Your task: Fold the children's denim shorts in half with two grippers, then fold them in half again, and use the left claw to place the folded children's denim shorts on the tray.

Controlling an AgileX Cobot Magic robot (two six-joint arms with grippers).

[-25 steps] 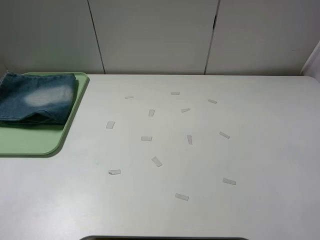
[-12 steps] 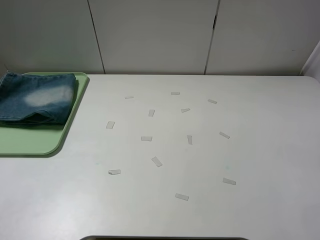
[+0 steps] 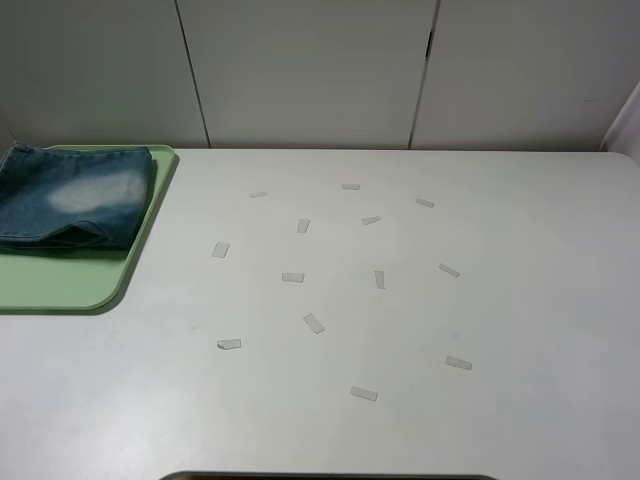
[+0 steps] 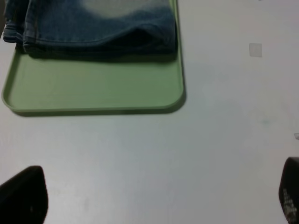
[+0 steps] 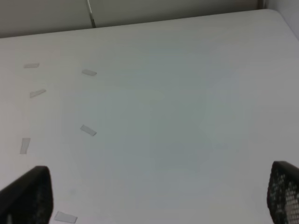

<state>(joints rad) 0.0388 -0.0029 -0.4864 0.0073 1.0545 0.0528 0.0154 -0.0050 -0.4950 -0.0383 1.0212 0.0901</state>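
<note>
The folded children's denim shorts [image 3: 72, 195] lie on the pale green tray [image 3: 70, 285], which sits on the white worktop [image 3: 400, 320] at its far left side in the high view. The faded blue bundle covers the tray's rear part, with a whitish worn patch on top and a thick folded edge facing the bare green strip in front of it. Its left end runs out of the high view.

Neither arm shows in the high view. In the left wrist view the left claw [image 4: 154, 196] hangs over bare worktop with its two black fingertips [image 4: 23, 196] standing wide apart at the picture's edges, holding nothing. The tray lies ahead of this claw, well apart from it, its rounded near corner [image 4: 175, 100] and low rim plain to see, with the shorts [image 4: 98, 25] beyond on the tray's far part.

In the right wrist view the right claw [image 5: 156, 196] is likewise spread wide, its black fingertips [image 5: 25, 196] far from each other with nothing between them. Ahead of it stretches open worktop, with small whitish tape strips [image 5: 88, 130] scattered off to one side. In the high view those strips [image 3: 314, 322] dot the middle of the worktop, well clear of the tray. Pale wall panels [image 3: 310, 70] stand behind the worktop.
</note>
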